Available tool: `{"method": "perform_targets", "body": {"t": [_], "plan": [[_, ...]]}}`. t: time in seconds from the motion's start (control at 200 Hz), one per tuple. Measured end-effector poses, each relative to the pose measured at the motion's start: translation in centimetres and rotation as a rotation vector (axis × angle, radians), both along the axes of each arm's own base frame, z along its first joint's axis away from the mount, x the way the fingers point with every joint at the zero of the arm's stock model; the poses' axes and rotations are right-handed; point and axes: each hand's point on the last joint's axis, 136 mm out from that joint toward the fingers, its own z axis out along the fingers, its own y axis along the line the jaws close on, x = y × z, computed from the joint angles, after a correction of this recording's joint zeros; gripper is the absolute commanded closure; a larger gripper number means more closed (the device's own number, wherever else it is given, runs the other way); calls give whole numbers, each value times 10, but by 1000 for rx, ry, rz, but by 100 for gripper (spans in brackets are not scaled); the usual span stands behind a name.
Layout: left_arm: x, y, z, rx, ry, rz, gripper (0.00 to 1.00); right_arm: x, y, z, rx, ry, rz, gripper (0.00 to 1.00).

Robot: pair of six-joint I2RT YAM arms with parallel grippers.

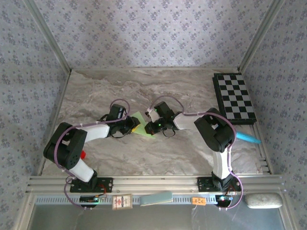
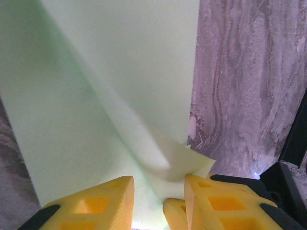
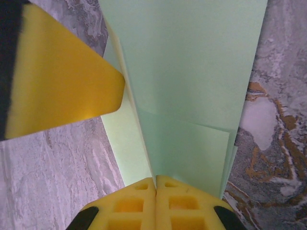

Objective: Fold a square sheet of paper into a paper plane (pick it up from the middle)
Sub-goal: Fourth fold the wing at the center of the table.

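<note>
The paper plane (image 1: 140,126) is pale green folded paper lying mid-table between both arms. My left gripper (image 1: 132,123) comes at it from the left, my right gripper (image 1: 149,126) from the right. In the left wrist view the paper (image 2: 120,72) spreads ahead, and a curled corner flap (image 2: 187,160) lies between the parted yellow fingers (image 2: 96,203) of my left gripper (image 2: 158,201), touching the right one. In the right wrist view my right gripper (image 3: 155,184) is shut on the crease of the layered paper (image 3: 192,72). A yellow finger (image 3: 62,72) of the left gripper stands beside the paper.
The marble table (image 1: 192,86) carries a black-and-white checkerboard (image 1: 234,98) at the back right and a light-blue object (image 1: 248,138) at its right edge. A light-blue card (image 1: 156,198) and a grey pad (image 1: 264,200) rest on the front rail. Patterned walls enclose three sides.
</note>
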Motion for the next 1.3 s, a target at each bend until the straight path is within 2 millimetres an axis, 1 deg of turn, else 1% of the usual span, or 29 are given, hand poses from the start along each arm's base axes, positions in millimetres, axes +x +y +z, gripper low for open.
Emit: {"method": "perform_targets", "body": {"t": [0.095, 0.315, 0.54, 0.9, 1.184, 1.299], "plan": [[2, -1, 0, -3, -11, -8, 66, 1, 0, 3, 23, 20, -3, 95], [1, -2, -10, 13, -2, -25, 66, 6, 2, 11, 79, 58, -11, 95], [0, -3, -15, 16, 5, -38, 65, 8, 3, 7, 96, 91, -14, 95], [2, -6, -12, -2, -12, -48, 59, 10, 0, 5, 104, 116, -27, 94], [3, -8, -12, -13, -21, -53, 57, 12, 0, 4, 107, 122, -29, 93], [3, -8, -12, -13, -19, -53, 58, 12, 0, 4, 108, 124, -27, 90]]}}
